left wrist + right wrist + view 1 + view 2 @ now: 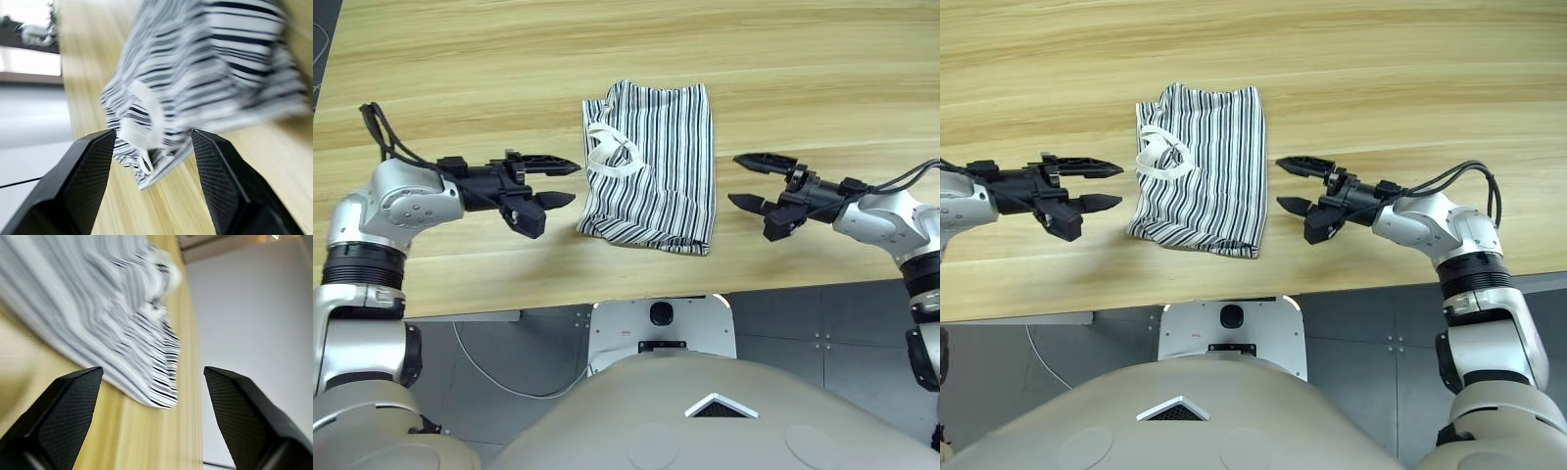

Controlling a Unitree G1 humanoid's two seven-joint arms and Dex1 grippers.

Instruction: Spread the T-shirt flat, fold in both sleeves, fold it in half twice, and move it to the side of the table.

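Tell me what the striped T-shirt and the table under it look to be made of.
T-shirt: soft matte fabric, probably cotton knit; it lies limp in creased folds, with a white collar band. Table: wood or wood-look laminate, smooth, faintly glossy; long grain lines run across it.

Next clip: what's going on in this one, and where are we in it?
A humanoid robot is working on a black-and-white striped T-shirt, which lies folded into a compact rectangle on the light wooden table, near its front edge. The left end effector and right end effector hover on either side of it, both open, holding nothing and clear of the cloth. The folding looks done. The shirt lies straight ahead of the robot, not yet at the table's side.
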